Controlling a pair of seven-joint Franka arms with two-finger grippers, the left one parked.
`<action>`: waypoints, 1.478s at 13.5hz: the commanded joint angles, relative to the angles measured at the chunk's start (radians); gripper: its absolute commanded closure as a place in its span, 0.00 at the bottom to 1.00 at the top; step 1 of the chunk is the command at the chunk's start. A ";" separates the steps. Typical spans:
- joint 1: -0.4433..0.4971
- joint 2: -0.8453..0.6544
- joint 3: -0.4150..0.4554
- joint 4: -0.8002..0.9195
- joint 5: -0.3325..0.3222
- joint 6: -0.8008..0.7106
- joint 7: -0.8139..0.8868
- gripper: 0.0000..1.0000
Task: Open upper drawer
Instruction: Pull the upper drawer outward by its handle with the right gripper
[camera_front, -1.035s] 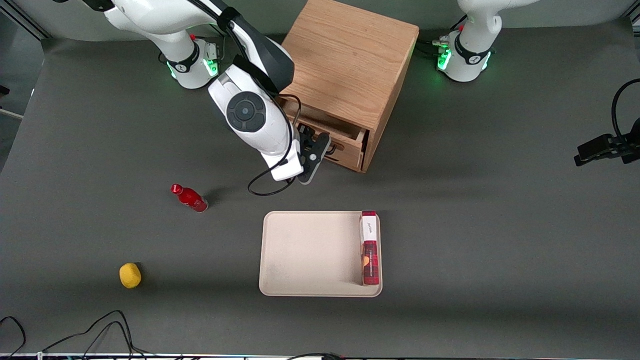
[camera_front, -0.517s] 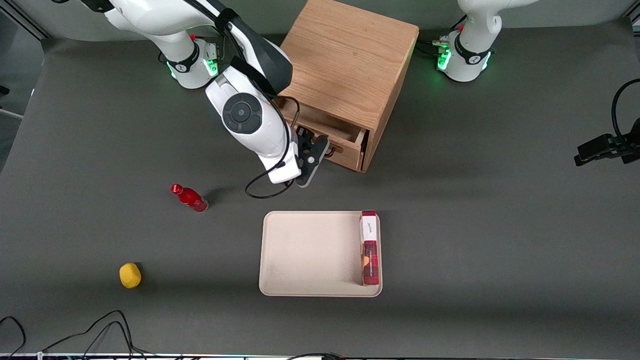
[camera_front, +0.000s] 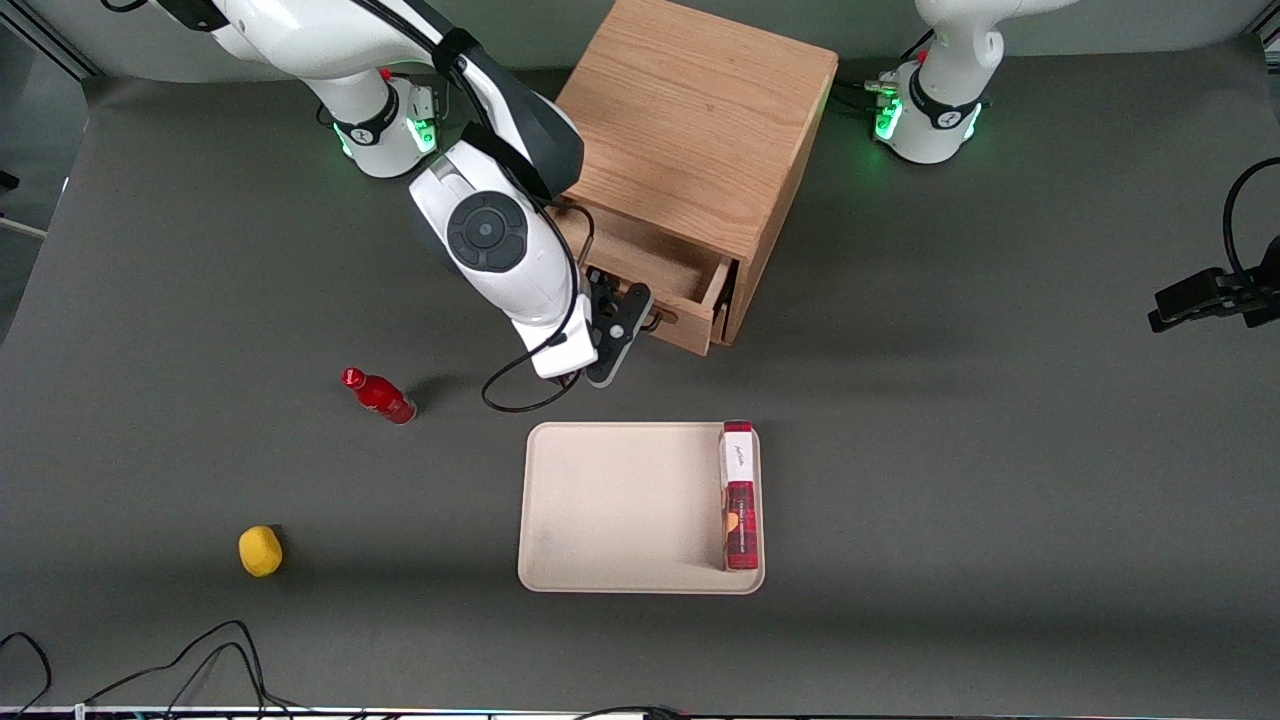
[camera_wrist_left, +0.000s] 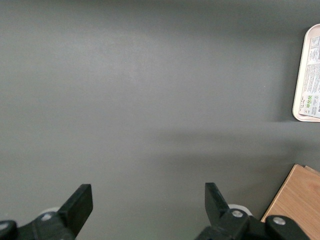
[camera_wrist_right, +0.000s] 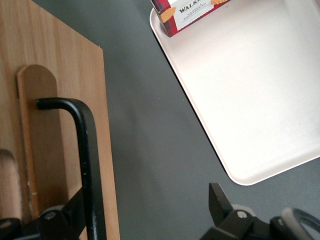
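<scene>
Oak upper drawer (camera_front: 660, 270) at pincer (camera_front: 640, 322); box (camera_wrist_right: 190, 11) reads "WALK".

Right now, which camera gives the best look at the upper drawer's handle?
The right wrist view: the black handle is in its lower left, standing off the upper drawer with the gripper around it. In the front view the arm hides most of the handle. The left wrist view misses it.
</scene>
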 joint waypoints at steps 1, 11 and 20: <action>-0.007 0.034 0.006 0.045 -0.025 0.006 -0.006 0.00; -0.009 0.054 -0.040 0.075 -0.046 0.027 -0.006 0.00; -0.030 0.076 -0.048 0.100 -0.069 0.064 -0.006 0.00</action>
